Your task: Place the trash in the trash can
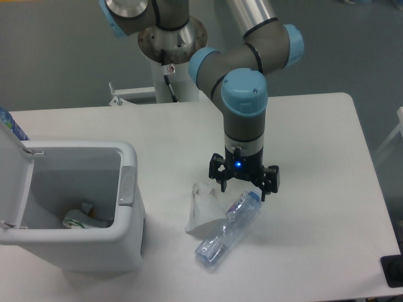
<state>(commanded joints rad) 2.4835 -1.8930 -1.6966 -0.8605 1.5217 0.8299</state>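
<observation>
At the far left my trash can (94, 245) stands on the white counter (315, 157), a white rectangular bin with rounded corners, its hinged lid (12, 176) swung up and back on the left side and a grey tab (127, 186) set in the right rim. Down in its grey inside lies some crumpled rubbish (80, 219), too dim to name. Just right of the bin, and apart from it, the wrapper (203, 211) lies on the counter: a thin, whitish, half-clear sheet, creased and peaked at its top. Its lower right edge touches the bottle (228, 229), which lies on its side, slanting from lower left to upper right; it is clear with a bluish cast, crushed a little, and carries a purple-tinted label near its upper end. My gripper (242, 185) hangs straight down over that upper end of the bottle, a blue light glowing on its body. My jaws are spread, one black finger by the wrapper's top and the other by the bottle's upper end, and they pinch nothing.
</observation>
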